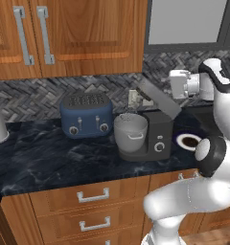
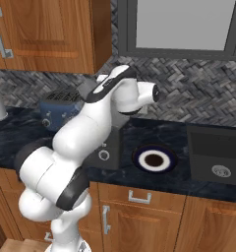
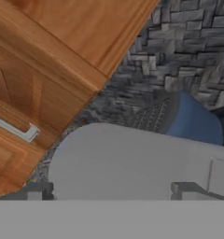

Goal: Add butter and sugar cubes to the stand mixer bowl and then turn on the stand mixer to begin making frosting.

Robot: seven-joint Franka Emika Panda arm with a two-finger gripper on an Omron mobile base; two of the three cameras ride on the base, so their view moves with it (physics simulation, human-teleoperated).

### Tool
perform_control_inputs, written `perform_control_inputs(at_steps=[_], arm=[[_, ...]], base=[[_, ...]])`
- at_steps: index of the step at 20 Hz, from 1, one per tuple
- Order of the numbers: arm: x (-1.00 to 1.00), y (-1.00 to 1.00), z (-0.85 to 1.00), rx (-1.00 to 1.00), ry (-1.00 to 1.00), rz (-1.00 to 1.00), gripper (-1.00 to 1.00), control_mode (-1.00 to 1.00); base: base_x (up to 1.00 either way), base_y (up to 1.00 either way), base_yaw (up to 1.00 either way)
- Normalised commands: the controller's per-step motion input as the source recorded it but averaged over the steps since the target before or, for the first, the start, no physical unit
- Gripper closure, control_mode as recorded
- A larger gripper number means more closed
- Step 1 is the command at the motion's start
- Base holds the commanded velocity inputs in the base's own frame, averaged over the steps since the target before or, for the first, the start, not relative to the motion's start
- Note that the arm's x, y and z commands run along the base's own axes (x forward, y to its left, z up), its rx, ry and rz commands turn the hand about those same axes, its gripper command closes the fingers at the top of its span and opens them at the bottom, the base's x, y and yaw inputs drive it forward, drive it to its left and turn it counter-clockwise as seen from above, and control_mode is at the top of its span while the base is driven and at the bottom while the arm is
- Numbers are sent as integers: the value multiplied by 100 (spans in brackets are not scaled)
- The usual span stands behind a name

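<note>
Stand mixer [image 1: 157, 136]: dark grey, on the black marble counter [image 1: 40, 158], head tilted up toward the backsplash; in the right base view the arm hides most of it.
Stand mixer bowl [image 1: 131, 132]: pale grey, seated on the mixer base, just right of the navy toaster [image 1: 86, 115]. Its contents are hard to make out.
Gripper [image 3: 112, 189]: fingers spread wide, pinching nothing, raised beside the tilted head; the hand view looks across the blurred grey head toward the toaster and wooden cabinets [image 3: 44, 70].
Blue-rimmed plate [image 2: 154, 159]: right of the mixer, partly cut off by the arm in the left base view.
</note>
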Motion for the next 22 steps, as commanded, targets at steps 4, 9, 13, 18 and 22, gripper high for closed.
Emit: perform_control_inputs(at_steps=[4, 9, 13, 18, 22], arm=[[-1, 100, -35, -29, 0, 0, -100, -100], [0, 100, -56, -36, 0, -2, -100, -100], [0, 82, -86, -40, 3, -5, -100, -100], [0, 45, -98, -39, 8, -10, -100, -100], [-22, -3, -19, -16, 1, -13, -100, -100]], base=[[0, 0, 0], [0, 0, 0], [0, 0, 0], [0, 0, 0], [0, 0, 0]])
